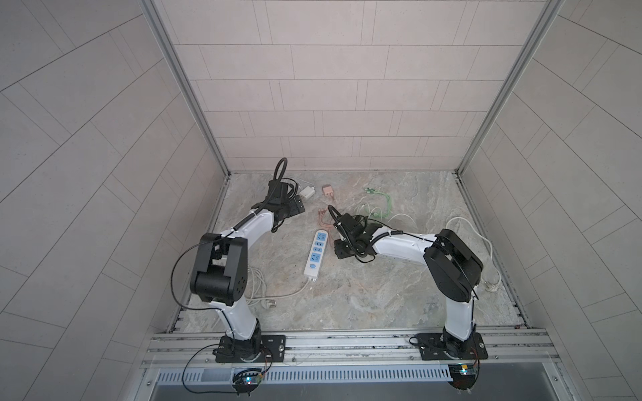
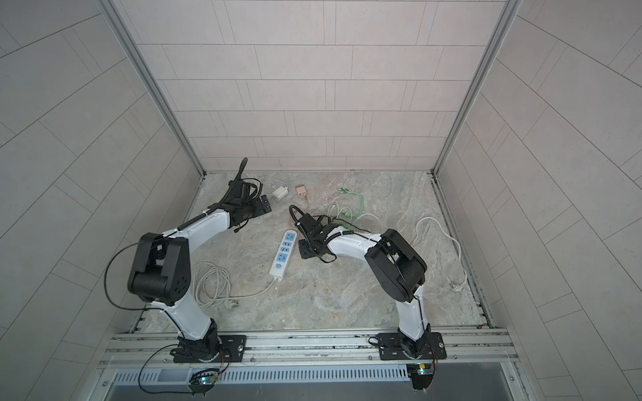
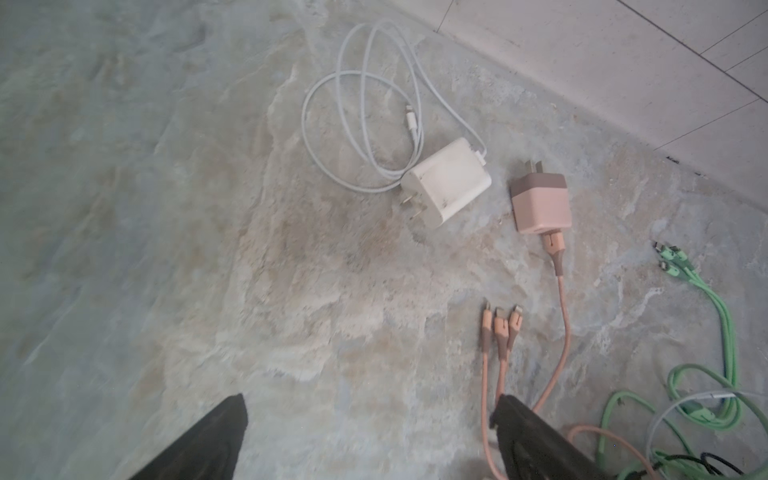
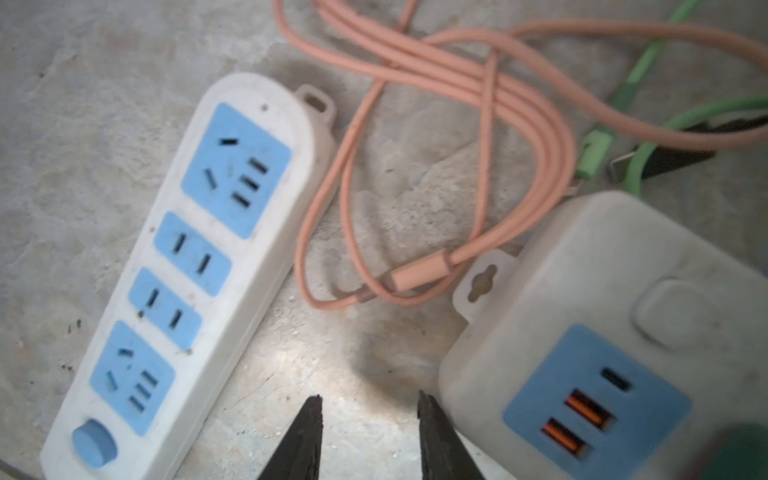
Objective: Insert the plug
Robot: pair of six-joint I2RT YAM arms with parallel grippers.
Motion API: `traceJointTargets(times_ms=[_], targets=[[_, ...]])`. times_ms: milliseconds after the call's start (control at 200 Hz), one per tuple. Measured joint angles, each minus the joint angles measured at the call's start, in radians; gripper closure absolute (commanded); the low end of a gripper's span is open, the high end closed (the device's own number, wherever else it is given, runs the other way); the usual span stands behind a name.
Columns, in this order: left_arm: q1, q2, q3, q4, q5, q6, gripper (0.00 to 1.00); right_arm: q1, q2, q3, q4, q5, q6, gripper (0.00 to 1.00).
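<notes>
Both top views: the white charger (image 1: 307, 192) lies on its side at the back of the counter (image 1: 382, 295), just past the left pincer (image 1: 299, 205). The power strip (image 1: 317, 253) sits mid-counter, well apart from it. The right pincer (image 1: 339, 250) hangs just beside the strip. A pink charger (image 2: 301, 190) lies near the white one, so which plug is meant is a guess. The left arm's position points to the white one.

Left wrist view: the left pincer (image 3: 370, 399) is spread wide with nothing in it. The white charger (image 3: 446, 183) is out ahead of the fingers (image 3: 216, 436), not between them. Its prongs (image 3: 409, 206) stick out sideways and its white cable (image 3: 361, 104) is looped behind. It looks like a light, hard plastic cube with smooth faces, so probably a bit slippery. The best bet is pinching the two flat sides of the body, clear of the prongs. The floppy cable will likely just drag along.

Right wrist view: the right pincer (image 4: 368, 395) has a narrow gap and holds nothing. It's over bare counter between the power strip (image 4: 187, 266) and a USB socket block (image 4: 602, 332).
</notes>
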Motion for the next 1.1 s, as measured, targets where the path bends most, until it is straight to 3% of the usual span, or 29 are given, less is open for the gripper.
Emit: traceJointTargets(times_ms=[165, 370, 645, 926, 1101], targets=[[0.0, 0.22, 0.255, -0.06, 0.032, 0.043, 0.0, -0.082, 0.0, -0.024, 0.0, 0.002, 0.0, 0.61], [-0.001, 0.394, 0.501, -0.174, 0.052, 0.126, 0.0, -0.166, -0.02, -0.065, 0.0, -0.003, -0.008, 0.61], [-0.029, 0.504, 0.745, -0.335, 0.019, 0.292, 0.0, -0.192, -0.092, -0.145, 0.001, -0.046, -0.031, 0.61], [-0.069, 0.661, 1.009, -0.491, 0.003, 0.419, 0.09, -0.191, -0.23, -0.221, 0.016, -0.094, -0.032, 0.61], [-0.067, 0.719, 1.069, -0.556, -0.011, 0.458, 0.09, -0.191, -0.288, -0.25, 0.023, -0.095, -0.034, 0.61]])
